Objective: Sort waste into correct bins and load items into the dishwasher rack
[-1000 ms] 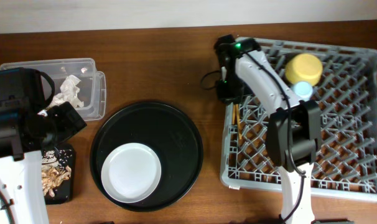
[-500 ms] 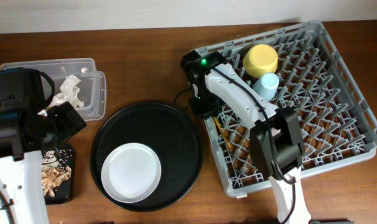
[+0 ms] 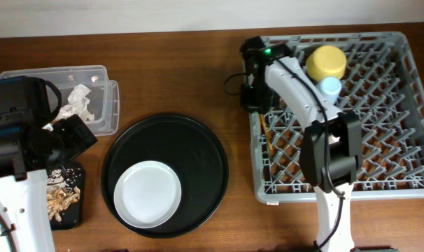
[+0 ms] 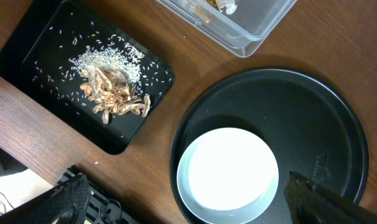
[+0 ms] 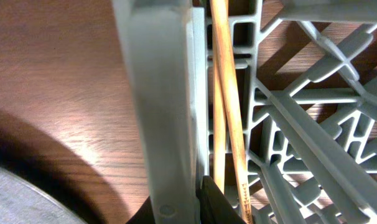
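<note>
Rack (image 5: 167, 93): we see its grey side wall running top to bottom, with grid ribs to its right.
Chopsticks (image 5: 229, 93): two wooden sticks lie just inside that wall and along it, meeting toward the top.
Gripper (image 5: 182, 214): our dark fingertips sit at the bottom edge, one on each side of the wall, pinching it.
Table (image 5: 51, 74): brown wood left of the wall, partly shadowed.
</note>
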Controlling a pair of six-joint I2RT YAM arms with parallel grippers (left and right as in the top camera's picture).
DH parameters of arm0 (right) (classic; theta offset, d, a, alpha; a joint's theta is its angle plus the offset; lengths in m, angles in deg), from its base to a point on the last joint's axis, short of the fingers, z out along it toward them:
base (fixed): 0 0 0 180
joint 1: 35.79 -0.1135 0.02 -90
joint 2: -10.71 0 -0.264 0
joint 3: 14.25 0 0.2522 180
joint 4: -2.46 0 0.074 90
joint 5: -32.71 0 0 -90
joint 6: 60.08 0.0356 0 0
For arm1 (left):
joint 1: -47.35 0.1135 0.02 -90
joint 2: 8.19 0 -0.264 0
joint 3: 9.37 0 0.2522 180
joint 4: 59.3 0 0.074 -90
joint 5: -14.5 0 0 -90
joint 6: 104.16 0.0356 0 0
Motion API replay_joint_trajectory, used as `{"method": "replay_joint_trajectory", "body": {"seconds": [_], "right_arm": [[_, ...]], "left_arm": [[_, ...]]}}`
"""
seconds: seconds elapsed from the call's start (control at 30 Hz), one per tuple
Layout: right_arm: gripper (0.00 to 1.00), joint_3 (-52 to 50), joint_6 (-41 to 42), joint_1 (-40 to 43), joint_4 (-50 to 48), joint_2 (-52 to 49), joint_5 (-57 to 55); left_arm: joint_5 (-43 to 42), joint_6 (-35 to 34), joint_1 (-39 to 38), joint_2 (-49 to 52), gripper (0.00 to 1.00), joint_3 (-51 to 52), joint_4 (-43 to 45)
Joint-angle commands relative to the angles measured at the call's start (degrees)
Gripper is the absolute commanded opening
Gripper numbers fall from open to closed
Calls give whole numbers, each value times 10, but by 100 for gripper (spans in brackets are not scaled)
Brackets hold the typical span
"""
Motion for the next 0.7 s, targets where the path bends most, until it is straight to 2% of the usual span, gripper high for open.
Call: {"method": "replay_joint_trajectory", "body": {"seconds": [0.0, 0.43, 0.67], "right_arm": [[15, -3, -21, 4, 4, -3, -18], [17, -2, -50, -35, 23, -1, 0], [46, 18, -49, -31, 41, 43, -3]], "left_arm": [[-2, -5, 3, -7, 99, -6, 0], [-2, -5, 3, -7, 99, -6, 0], [-2, -5, 3, -7, 99, -6, 0]]}}
